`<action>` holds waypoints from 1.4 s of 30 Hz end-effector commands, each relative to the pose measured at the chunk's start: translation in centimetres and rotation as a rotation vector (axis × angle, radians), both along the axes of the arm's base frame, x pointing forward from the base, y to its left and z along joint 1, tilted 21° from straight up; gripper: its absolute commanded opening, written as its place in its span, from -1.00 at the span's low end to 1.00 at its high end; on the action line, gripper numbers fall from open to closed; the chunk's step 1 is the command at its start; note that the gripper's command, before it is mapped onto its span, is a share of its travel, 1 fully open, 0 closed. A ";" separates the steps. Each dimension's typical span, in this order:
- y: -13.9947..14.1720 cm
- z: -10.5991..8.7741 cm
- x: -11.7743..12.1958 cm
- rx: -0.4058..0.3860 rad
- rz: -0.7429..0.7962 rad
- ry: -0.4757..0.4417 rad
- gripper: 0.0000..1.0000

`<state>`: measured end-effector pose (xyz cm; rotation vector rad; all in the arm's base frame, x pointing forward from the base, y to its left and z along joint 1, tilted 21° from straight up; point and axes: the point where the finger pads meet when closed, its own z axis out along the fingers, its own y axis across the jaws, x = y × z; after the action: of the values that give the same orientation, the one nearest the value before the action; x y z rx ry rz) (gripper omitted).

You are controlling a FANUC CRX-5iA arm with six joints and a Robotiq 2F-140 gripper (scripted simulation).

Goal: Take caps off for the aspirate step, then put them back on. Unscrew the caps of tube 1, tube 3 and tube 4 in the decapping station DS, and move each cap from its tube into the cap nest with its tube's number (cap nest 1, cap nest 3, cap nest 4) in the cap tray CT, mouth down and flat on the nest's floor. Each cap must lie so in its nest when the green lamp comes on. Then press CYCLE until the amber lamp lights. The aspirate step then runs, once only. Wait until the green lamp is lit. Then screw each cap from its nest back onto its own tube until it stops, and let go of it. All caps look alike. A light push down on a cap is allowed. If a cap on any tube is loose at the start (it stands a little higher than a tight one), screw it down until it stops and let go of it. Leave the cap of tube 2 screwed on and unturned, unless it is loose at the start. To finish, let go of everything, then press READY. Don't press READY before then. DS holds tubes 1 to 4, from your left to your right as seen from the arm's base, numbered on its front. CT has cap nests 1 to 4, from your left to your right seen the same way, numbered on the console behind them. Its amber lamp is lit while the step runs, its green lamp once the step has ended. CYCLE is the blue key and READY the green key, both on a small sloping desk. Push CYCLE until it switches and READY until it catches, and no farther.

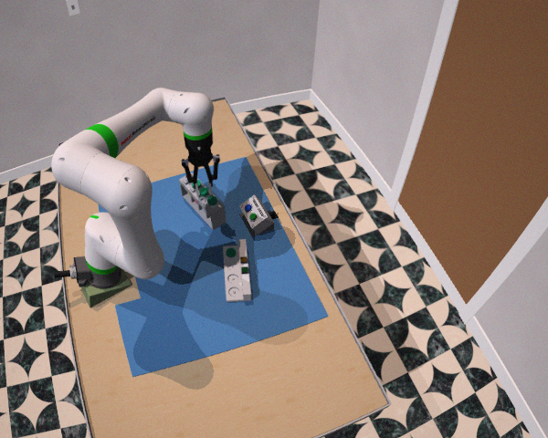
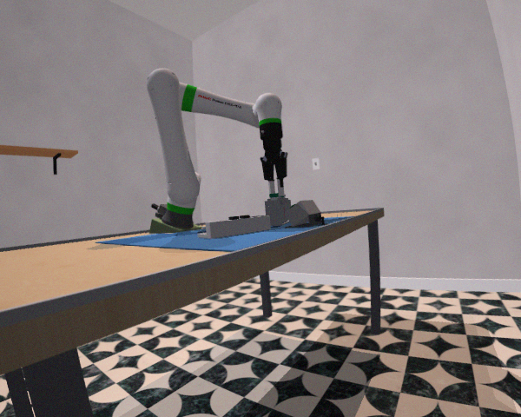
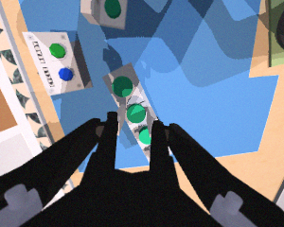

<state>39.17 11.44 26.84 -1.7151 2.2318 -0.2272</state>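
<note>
The wooden table (image 1: 265,386) carries a blue mat (image 1: 283,301), and the white arm (image 1: 100,174) reaches from its base across the mat to the decapping station DS (image 1: 216,217). The cap tray CT (image 1: 238,283) lies nearer the base's right, and the sloping key desk (image 1: 264,224) stands beyond it.

The gripper (image 3: 133,121) points straight down over DS. From the wrist, three green caps run in a line away from the camera, along the station's long axis. The middle one, which I take for the cap of tube 3 (image 3: 135,113), sits between the fingertips, with one finger across the row on each side. A thin gap shows on both sides, so the hand is narrowed about the cap but not yet clamped and holds nothing.

The cap of tube 4 (image 3: 122,86) stands clear ahead and the cap of tube 2 (image 3: 144,135) lies back between the finger shafts. One cap (image 1: 229,252) already sits in the tray's far nest.

Tube 1 is hidden under the gripper, and the station's numbers are too small to read
</note>
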 end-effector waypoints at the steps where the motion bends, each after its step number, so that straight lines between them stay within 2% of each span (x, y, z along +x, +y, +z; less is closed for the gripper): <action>1: 0.0 0.0 0.0 -0.002 -0.005 -0.003 -1.00; 13: 0.0 0.0 0.0 -0.002 -0.005 -0.003 -1.00; 20: 0.0 0.0 0.0 -0.122 0.323 -0.025 -1.00; 22: 0.0 0.0 0.0 -0.122 0.323 -0.025 -1.00; 37: 0.0 0.0 0.0 -0.358 0.960 -0.069 -1.00; 42: 0.0 0.0 0.0 -0.362 0.976 -0.069 -1.00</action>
<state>39.16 11.45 26.91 -2.6385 1.2192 -0.4806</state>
